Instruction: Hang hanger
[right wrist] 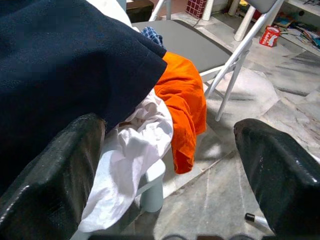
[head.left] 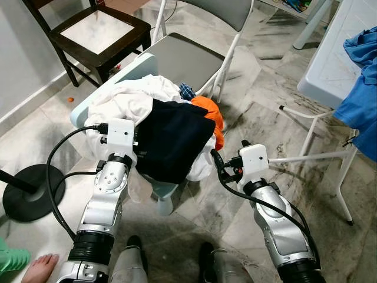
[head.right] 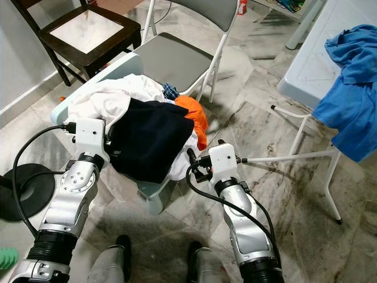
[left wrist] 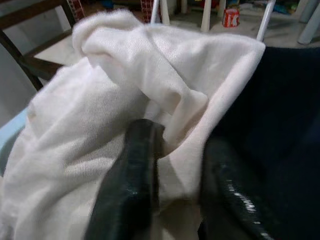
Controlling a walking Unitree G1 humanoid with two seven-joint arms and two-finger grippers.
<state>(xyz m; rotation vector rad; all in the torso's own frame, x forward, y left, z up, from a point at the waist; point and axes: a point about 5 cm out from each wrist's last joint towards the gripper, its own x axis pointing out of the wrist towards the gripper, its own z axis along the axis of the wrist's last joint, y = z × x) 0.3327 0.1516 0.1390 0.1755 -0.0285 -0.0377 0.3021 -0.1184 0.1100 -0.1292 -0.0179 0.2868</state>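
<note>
Right now the robot is leaning over a pale blue stool heaped with laundry, and both arms are reaching toward the heap. Biggest in the heap is a navy garment, which is lying just ahead of and between the two grippers. Beside it, a white shirt is spreading under and around the left gripper, whose two black fingers are closing on a fold of that shirt; cloth is sitting pinched between them. An orange cloth is hanging off the heap's far side, just ahead of the right gripper, which is standing wide open with nothing between its fingers, apart from the heap.

Beyond both grippers a grey folding chair is standing, and off to the right gripper's outer side a white table is carrying a blue garment.

As for the hanger itself, none can be made out anywhere; if one is here it is hiding under the clothes.

Judging the risk: pulling the pinched shirt could be dragging the whole loose pile off the stool, since the navy garment is overlapping it. A buried hanger might snag or stay behind, leaving the gripper holding only cloth.
</note>
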